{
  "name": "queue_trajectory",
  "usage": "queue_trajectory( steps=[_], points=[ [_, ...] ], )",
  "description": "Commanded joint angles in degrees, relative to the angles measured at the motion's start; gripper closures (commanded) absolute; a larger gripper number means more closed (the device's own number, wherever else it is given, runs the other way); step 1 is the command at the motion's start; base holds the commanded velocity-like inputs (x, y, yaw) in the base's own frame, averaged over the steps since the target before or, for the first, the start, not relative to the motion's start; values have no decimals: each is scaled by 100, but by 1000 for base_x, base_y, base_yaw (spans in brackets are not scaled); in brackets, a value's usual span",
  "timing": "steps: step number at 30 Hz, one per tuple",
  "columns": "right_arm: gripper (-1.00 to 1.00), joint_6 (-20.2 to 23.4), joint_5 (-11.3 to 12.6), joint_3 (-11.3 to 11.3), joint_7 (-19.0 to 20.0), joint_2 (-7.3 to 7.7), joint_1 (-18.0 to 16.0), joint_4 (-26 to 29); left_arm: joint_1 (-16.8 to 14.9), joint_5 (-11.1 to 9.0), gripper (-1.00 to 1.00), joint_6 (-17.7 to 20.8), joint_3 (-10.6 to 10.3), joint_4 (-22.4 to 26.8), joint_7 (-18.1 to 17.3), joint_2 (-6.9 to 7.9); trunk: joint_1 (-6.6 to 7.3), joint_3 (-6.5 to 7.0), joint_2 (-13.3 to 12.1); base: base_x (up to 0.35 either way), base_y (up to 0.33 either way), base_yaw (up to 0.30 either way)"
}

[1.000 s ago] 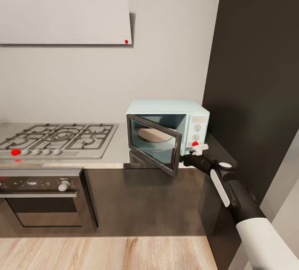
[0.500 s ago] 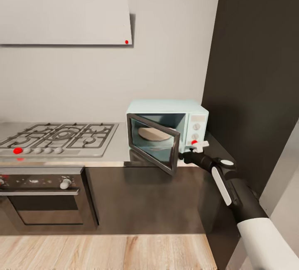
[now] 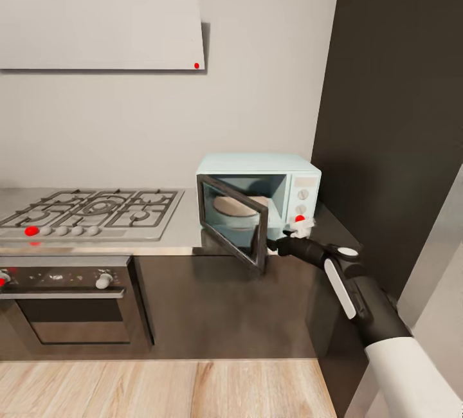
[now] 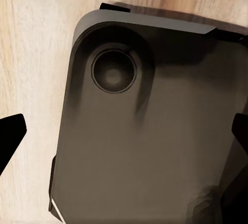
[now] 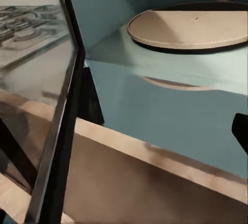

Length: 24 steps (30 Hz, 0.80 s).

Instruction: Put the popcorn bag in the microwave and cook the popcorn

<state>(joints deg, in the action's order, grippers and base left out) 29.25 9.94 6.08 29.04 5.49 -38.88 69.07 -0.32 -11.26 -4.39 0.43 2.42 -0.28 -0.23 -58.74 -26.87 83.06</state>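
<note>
The pale mint-blue microwave (image 3: pixel 257 167) stands on the grey countertop (image 3: pixel 186 228) with its dark glass door (image 3: pixel 231 222) swung partly open. A round beige turntable (image 5: pixel 191 27) lies inside the bare cavity. My right gripper (image 3: pixel 271 245) is at the door's free edge, open, with the door frame (image 5: pixel 62 131) between its widely spread fingers. My left gripper (image 4: pixel 124 136) hangs open over the robot's dark base (image 4: pixel 155 146) and the wooden floor. The popcorn bag is out of view.
A steel gas hob (image 3: pixel 90 209) lies left of the microwave, above a black oven (image 3: pixel 64 302). A white hood (image 3: pixel 103 29) hangs over the hob. A tall black cabinet (image 3: pixel 392 116) rises right beside the microwave. Wooden floor (image 3: pixel 161 389) runs along the cabinets.
The microwave door has swung further open, and my right gripper has moved left with its free edge. The head view has shifted slightly.
</note>
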Motion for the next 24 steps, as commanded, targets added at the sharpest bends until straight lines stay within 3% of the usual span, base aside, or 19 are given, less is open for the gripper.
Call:
queue_trajectory(
  steps=[1, 7, 11, 15, 18, 24],
  points=[
    [-100, 40, 64, 72, 9, -3, -5, 1, -3, -35, -100, -18, 1, -5, -4, -2, 0, -6, 3, 0, 0, 0],
    [-100, -15, 125, 596, 11, -114, -2, -61, -3, -33, -100, -18, 1, -5, -6, -3, 0, -6, 3, 0, 0, 0],
    [-100, 26, 145, 646, 68, -141, -4, -68, -3, -34, -100, -18, 1, -5, -5, 0, 0, -6, 3, 0, 0, 0],
    [-100, 68, 148, 654, 378, -242, -3, -74, -3, -35, -100, -18, 1, -5, -1, 1, 0, -6, 3, 0, 0, 0],
    [-100, 112, 111, 657, 409, -362, 2, -58, -3, -35, -100, -18, 1, -5, -3, 1, 0, -6, 3, 0, 0, 0],
    [-100, 285, 63, 658, 408, -399, 3, -3, -3, -35, -100, -18, 1, -5, 0, -3, 0, -6, 3, 0, 0, 0]
  ],
)
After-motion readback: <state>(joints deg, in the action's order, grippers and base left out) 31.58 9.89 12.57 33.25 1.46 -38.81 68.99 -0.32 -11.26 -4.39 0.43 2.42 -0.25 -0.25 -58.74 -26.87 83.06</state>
